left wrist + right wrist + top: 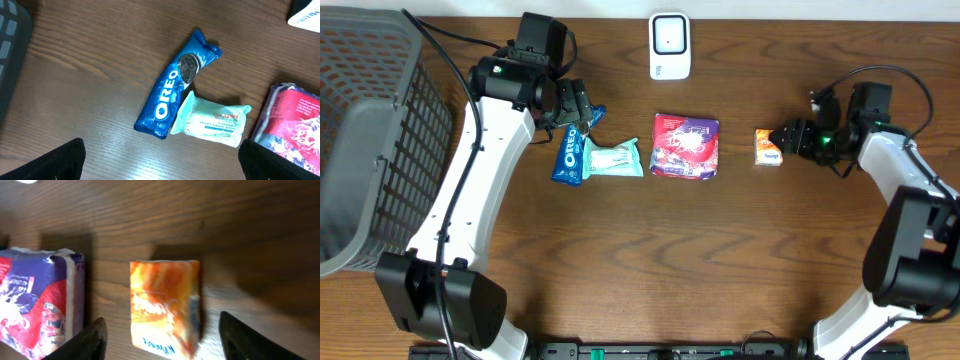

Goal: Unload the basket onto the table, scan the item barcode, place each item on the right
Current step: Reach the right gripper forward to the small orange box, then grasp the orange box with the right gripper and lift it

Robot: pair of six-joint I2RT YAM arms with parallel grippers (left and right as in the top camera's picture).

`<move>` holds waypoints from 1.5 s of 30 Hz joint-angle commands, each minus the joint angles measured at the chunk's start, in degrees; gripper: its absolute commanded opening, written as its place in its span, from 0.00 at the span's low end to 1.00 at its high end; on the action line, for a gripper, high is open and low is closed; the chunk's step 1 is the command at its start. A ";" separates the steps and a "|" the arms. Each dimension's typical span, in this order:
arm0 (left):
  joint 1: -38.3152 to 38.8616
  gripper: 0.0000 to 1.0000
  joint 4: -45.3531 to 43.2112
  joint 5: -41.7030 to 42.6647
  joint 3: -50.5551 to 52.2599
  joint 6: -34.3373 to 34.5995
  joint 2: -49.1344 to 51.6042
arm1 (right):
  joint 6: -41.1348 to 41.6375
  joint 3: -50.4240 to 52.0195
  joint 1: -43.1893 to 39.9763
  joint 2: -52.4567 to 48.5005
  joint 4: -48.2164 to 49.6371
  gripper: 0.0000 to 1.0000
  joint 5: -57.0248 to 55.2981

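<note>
- grey mesh basket (370, 120): far left of the red-and-purple packet (686, 146), at the table's left edge, partly cut off by the frame.
- left arm (470, 190): white, runs from the near table edge toward the far side, left of the red-and-purple packet.
- left gripper (582, 108): left of and beyond the red-and-purple packet, over the far end of the Oreo pack (568, 155). Claw is spread wide with nothing in it. In the wrist view its fingers (65, 160) sit at the two bottom corners, well apart.
- Oreo pack: blue, flat on the wood, left of the red-and-purple packet, lying at a slant. Its long edge touches the mint-green tissue pack (612, 158).
- mint-green tissue pack: flat, between the Oreo pack and the red-and-purple packet. It is just beside the packet's left edge, with a thin strip of wood between them.
- red-and-purple packet: flat, crinkled, mid table.
- scanner (670, 46): white, at the far table edge straight beyond the red-and-purple packet, well apart from it.
- orange packet (768, 147): the task item, flat on the table near the red-and-purple packet's right edge, with bare wood between them.
- right gripper (787, 135): right of the red-and-purple packet, at the orange packet's right end. Claw is open and not gripping. In the wrist view the fingers (92, 340) stand either side of the orange packet, with wood showing on both sides.
- right arm (910, 220): white, far right of the red-and-purple packet.
</note>
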State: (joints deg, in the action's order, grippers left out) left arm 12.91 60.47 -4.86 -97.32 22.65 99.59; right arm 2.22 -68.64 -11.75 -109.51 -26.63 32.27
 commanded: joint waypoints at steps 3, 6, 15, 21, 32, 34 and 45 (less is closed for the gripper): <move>-0.07 0.98 0.31 -0.52 -0.31 -0.11 0.37 | -1.66 -1.09 0.33 -4.20 0.76 0.58 5.55; -0.07 0.98 0.31 -0.52 -0.31 -0.11 0.37 | -1.64 -1.09 0.33 -6.10 0.68 0.50 4.55; -0.07 0.98 0.31 -0.52 -0.31 -0.11 0.37 | -0.28 -1.11 0.17 -7.30 -1.31 0.01 5.75; -0.07 0.98 0.31 -0.52 -0.31 -0.11 0.37 | 3.98 -1.11 -0.70 -7.30 -1.60 0.01 23.06; -0.07 0.98 0.31 -0.52 -0.31 -0.11 0.37 | 7.17 -1.20 -3.30 -7.17 -7.56 0.31 7.23; -0.07 0.98 0.31 -0.52 -0.31 -0.11 0.37 | 7.19 -1.97 -3.85 -7.17 -10.25 0.43 1.55; -0.07 0.98 0.31 -0.52 -0.31 -0.11 0.37 | 6.69 -21.16 -0.74 -3.17 -28.39 0.55 -11.85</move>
State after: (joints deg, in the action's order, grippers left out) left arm 12.91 60.49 -4.86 -97.32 22.65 99.63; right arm 9.15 -84.53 -14.50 -115.79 -53.28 26.57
